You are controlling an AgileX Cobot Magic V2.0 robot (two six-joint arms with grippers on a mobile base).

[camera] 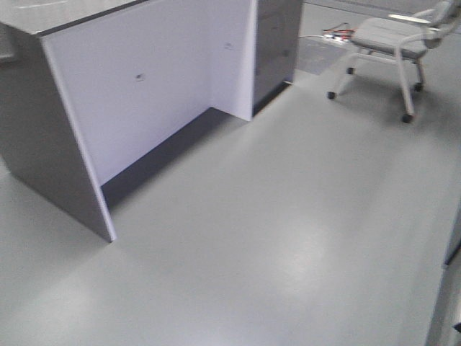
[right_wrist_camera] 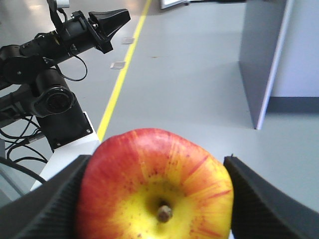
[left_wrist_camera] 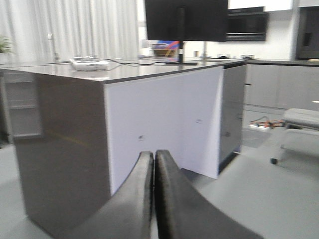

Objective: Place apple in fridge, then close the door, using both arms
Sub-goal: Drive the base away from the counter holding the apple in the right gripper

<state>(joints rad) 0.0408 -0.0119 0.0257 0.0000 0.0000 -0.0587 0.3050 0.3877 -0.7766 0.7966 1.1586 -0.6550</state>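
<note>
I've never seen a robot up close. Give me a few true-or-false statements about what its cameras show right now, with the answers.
1. The right gripper clamps a round red apple with a yellow patch around its stem. True.
2. The left gripper is spread wide open. False: it is shut, with nothing in it.
3. A yellow line runs along the grey floor. True.
4. Someone is sitting on the pale wheeled chair. False: its seat is empty.
</note>
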